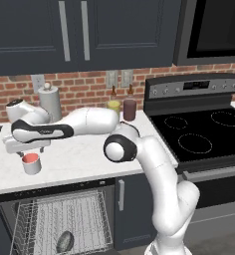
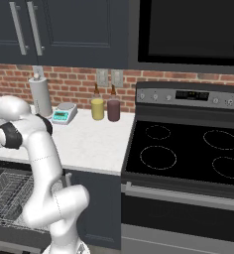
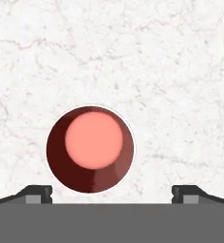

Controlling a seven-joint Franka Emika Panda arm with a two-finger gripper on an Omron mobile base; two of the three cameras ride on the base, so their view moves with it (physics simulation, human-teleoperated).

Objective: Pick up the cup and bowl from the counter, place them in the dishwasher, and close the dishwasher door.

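Gripper (image 1: 29,148) spread wide and empty straight above cup (image 1: 31,163) — lined up for a top-down grab — cup upright on counter (image 1: 84,159) near its front edge, bowl (image 1: 64,242) already on dishwasher (image 1: 59,219) rack below, door open.

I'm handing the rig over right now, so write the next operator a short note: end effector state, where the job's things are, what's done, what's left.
End effector: open, empty, hovering directly above the cup.
Cup: upright on the counter, near its front edge, above the dishwasher.
Bowl: already lying in the dishwasher's wire rack.
Dishwasher: open, rack showing.
Done: bowl loaded.
Left: lower and grasp the cup, place it in the rack, close the dishwasher door.
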